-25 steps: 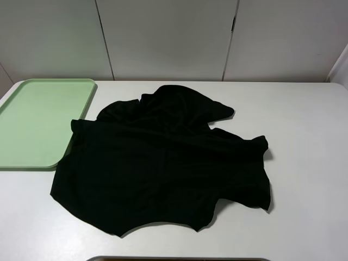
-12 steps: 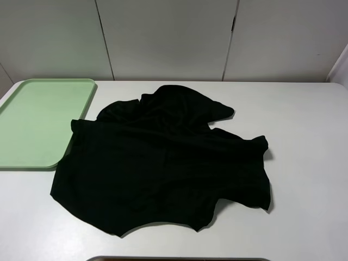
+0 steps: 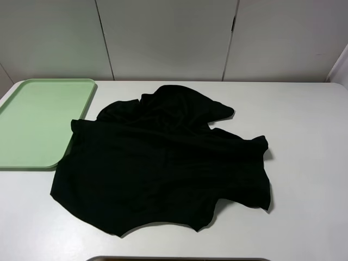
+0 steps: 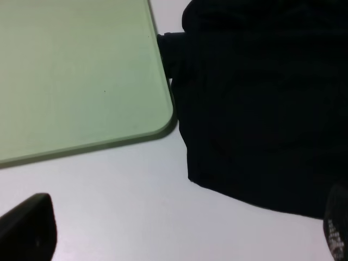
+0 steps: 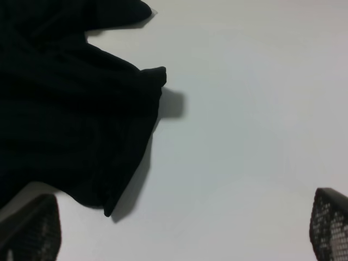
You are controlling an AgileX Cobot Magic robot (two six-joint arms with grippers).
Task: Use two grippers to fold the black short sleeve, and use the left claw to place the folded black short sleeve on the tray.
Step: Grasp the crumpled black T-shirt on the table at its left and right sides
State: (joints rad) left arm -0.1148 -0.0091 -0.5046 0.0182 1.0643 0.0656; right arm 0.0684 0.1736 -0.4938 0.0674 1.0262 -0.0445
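Observation:
The black short sleeve (image 3: 163, 163) lies crumpled and spread out in the middle of the white table, its left edge touching the pale green tray (image 3: 38, 119), which holds nothing. Neither arm shows in the exterior high view. The left wrist view shows the left claw (image 4: 182, 234) open, its fingertips (image 4: 27, 231) wide apart above bare table near the tray's corner (image 4: 163, 117) and the shirt's hem (image 4: 261, 109). My right gripper (image 5: 179, 225) is open too, hovering over the table beside the shirt's right sleeve and hem (image 5: 70, 114).
The white table (image 3: 310, 136) runs to a wall of pale panels at the back. A dark grey strip (image 3: 179, 259) shows at the table's front edge. Bare table lies to the right of the shirt and in front of the tray.

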